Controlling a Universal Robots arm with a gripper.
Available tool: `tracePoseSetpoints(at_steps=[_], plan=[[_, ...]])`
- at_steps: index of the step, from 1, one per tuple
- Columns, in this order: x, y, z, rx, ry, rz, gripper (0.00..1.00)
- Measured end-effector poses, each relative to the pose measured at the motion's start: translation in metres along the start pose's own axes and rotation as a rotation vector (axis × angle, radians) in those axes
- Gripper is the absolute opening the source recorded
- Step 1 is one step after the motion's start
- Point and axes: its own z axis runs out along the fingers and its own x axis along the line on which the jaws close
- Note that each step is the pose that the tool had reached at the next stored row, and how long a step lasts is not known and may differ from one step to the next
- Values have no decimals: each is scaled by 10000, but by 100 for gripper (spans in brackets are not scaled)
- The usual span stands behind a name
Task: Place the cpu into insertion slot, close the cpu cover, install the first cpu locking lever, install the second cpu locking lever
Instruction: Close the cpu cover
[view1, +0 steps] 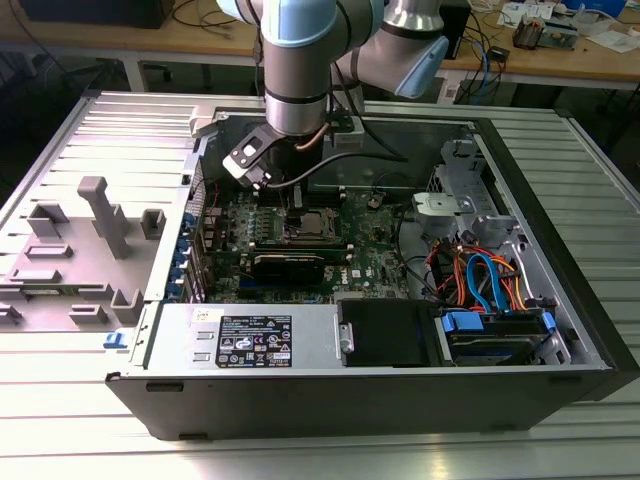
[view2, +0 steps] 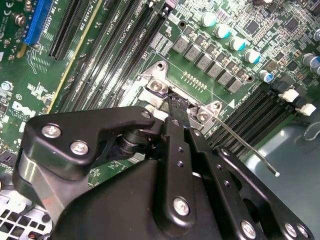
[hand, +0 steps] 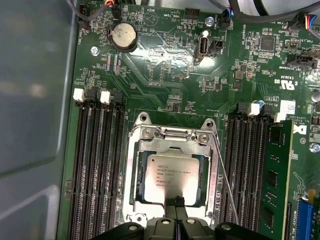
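1. Claw (hand: 176, 202) closed, tips together, at near edge of cpu cover (hand: 136, 170).
2. Cpu (hand: 172, 172) sits flat in insertion slot (view1: 305, 226) w/ cover down around it.
3. Thin wire lever (hand: 226, 180) angles out beside slot, over memory slots (hand: 247, 170).
4. Beyond: green board (hand: 165, 75), coin battery (hand: 123, 36).

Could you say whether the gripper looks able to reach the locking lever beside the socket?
Probably yes: the locking lever lies uncovered beside the cpu cover, with the gripper at that cover's edge.
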Motion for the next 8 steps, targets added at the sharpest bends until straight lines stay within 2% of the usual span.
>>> tracePoseSetpoints(at_steps=[8], plan=[[3,-1,-39,-49,-45,3,11]])
